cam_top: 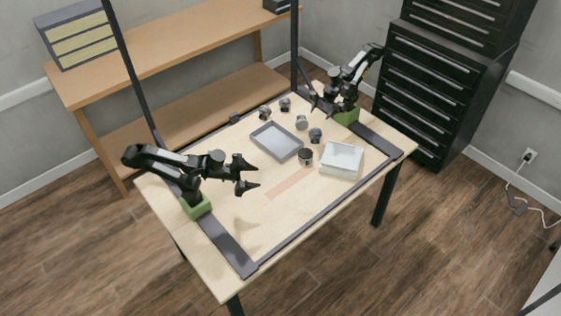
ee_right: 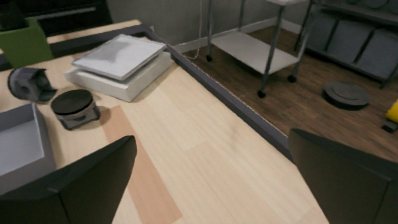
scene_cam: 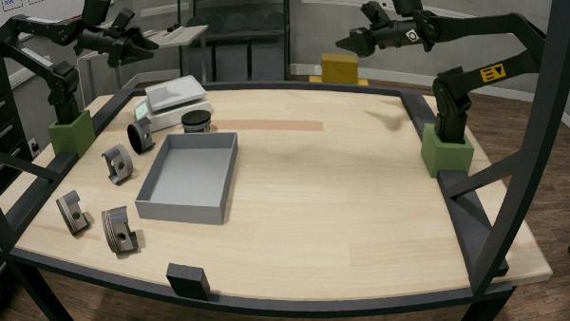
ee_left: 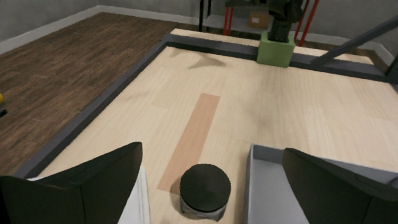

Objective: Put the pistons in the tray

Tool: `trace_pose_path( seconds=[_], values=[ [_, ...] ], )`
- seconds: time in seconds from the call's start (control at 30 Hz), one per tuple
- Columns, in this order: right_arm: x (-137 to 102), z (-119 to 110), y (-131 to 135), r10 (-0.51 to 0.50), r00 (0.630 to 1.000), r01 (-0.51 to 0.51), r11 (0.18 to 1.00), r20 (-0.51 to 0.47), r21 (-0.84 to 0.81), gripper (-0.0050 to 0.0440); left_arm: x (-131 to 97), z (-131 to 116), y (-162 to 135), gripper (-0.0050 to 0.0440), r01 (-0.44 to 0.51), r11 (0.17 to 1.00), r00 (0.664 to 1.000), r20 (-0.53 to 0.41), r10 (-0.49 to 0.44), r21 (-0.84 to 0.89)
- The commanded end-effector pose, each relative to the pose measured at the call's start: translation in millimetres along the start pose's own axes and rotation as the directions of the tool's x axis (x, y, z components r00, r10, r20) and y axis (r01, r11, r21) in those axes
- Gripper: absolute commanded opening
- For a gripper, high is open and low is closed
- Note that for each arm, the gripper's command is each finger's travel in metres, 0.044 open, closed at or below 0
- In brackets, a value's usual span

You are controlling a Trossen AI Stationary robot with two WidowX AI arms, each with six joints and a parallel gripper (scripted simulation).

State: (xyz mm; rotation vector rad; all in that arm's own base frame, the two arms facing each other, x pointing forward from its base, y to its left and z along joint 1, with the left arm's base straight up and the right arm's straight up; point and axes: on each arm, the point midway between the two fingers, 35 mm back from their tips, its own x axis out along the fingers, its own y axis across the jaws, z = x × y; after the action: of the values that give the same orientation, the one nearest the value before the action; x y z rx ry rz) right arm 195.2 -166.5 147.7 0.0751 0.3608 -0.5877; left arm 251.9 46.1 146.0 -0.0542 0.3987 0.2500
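The steel tray (cam_top: 276, 140) (scene_cam: 190, 176) (ee_left: 267, 195) (ee_right: 20, 145) is empty. An upright black-topped piston (cam_top: 306, 156) (scene_cam: 196, 122) (ee_left: 205, 187) (ee_right: 75, 108) stands between it and the scale. Beside it, a dark piston (cam_top: 315, 136) (scene_cam: 141, 136) (ee_right: 31, 85) lies on its side. Three more lie on their sides: one (cam_top: 301, 122) (scene_cam: 119, 163) beside the tray, one (cam_top: 284, 104) (scene_cam: 71, 214) and another (cam_top: 265, 112) (scene_cam: 119, 230) farther along. My left gripper (cam_top: 321, 113) (scene_cam: 155, 50) (ee_left: 213, 152) is open and empty above the table. My right gripper (cam_top: 258, 177) (scene_cam: 351, 25) (ee_right: 211, 139) is open and empty, well away from the pistons.
A white scale (cam_top: 341, 161) (scene_cam: 176, 93) (ee_left: 135, 205) (ee_right: 120, 56) with nothing on its pan stands near the table's edge. A small black block (cam_top: 234, 118) (scene_cam: 188, 281) sits at the opposite edge. Dark frame posts (cam_top: 294, 47) rise beside the table.
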Motion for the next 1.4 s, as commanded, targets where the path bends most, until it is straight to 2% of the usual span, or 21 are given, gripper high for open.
trace_pose_path(
  seconds=[0.0, 0.17, 0.2, 0.43, 0.5, 0.63, 0.7, 0.73, 0.8, 0.83, 0.93, 1.0, 1.07, 1.2, 1.37],
  values=[
    [-3.6, 4.6, -15.0, -0.070, 0.997, 0.069, 0.997, 0.019, 0.040, 0.0400, -1.0, 5.3, 13.7, 0.0378, -0.038, 0.999, 0.998, 0.057, 0.038, -0.011],
    [-8.7, 2.9, -39.4, -0.190, 0.982, 0.188, 0.977, 0.013, 0.096, 0.0400, -1.6, 4.4, 39.9, 0.0378, -0.147, 0.987, 0.987, 0.051, 0.151, -0.063],
    [-9.7, 2.7, -44.4, -0.214, 0.977, 0.212, 0.971, 0.010, 0.107, 0.0400, -1.8, 4.4, 43.6, 0.0378, -0.142, 0.988, 0.988, 0.052, 0.145, -0.054],
    [-20.7, -4.4, -76.9, -0.377, 0.926, 0.374, 0.911, -0.020, 0.175, 0.0400, -7.5, 5.2, 79.0, 0.0378, -0.269, 0.957, 0.960, 0.045, 0.275, -0.110],
    [-20.7, -4.4, -76.9, -0.377, 0.926, 0.374, 0.911, -0.020, 0.175, 0.0400, -7.5, 5.2, 79.0, 0.0378, -0.269, 0.957, 0.960, 0.045, 0.275, -0.110],
    [-29.1, -7.6, -94.8, -0.466, 0.884, 0.463, 0.862, -0.038, 0.208, 0.0400, -13.1, 5.0, 98.8, 0.0378, -0.363, 0.919, 0.928, 0.034, 0.372, -0.156],
    [-33.5, -9.2, -103.7, -0.508, 0.860, 0.505, 0.833, -0.050, 0.224, 0.0400, -15.4, 1.8, 107.0, 0.0378, -0.361, 0.921, 0.929, 0.032, 0.369, -0.148],
    [-35.9, -10.1, -108.0, -0.529, 0.847, 0.526, 0.818, -0.055, 0.231, 0.0400, -16.2, 8.1, 112.5, 0.0378, -0.360, 0.921, 0.930, 0.017, 0.367, -0.148],
    [-41.0, -10.6, -116.7, -0.570, 0.819, 0.566, 0.787, -0.063, 0.247, 0.0400, -10.6, 5.7, 120.9, 0.0378, -0.360, 0.921, 0.933, -0.036, 0.359, -0.148],
    [-43.0, -12.4, -120.4, -0.567, 0.821, 0.564, 0.788, -0.065, 0.245, 0.0400, -6.6, 4.2, 123.9, 0.0378, -0.360, 0.921, 0.933, -0.062, 0.355, -0.147],
    [-52.1, -14.6, -133.0, -0.628, 0.774, 0.624, 0.734, -0.081, 0.267, 0.0400, 2.2, 0.4, 128.6, 0.0378, -0.360, 0.921, 0.930, -0.140, 0.341, -0.148],
    [-56.2, -14.0, -141.0, -0.617, 0.781, 0.619, 0.742, -0.099, 0.258, 0.0400, 5.9, -1.8, 129.8, 0.0378, -0.360, 0.921, 0.924, -0.192, 0.330, -0.148],
    [-56.2, -14.0, -141.0, -0.617, 0.781, 0.619, 0.742, -0.099, 0.258, 0.0400, 5.9, -1.8, 129.8, 0.0378, -0.360, 0.921, 0.924, -0.192, 0.330, -0.148],
    [-49.8, -27.7, -150.0, -0.586, 0.785, 0.619, 0.742, -0.200, 0.258, 0.0400, 9.5, -4.2, 130.8, 0.0378, -0.360, 0.921, 0.905, -0.294, 0.306, -0.148],
    [-48.6, -30.5, -150.1, -0.537, 0.779, 0.619, 0.742, -0.324, 0.259, 0.0400, 13.0, -6.8, 131.6, 0.0378, -0.361, 0.921, 0.867, -0.417, 0.273, -0.147]
  ],
)
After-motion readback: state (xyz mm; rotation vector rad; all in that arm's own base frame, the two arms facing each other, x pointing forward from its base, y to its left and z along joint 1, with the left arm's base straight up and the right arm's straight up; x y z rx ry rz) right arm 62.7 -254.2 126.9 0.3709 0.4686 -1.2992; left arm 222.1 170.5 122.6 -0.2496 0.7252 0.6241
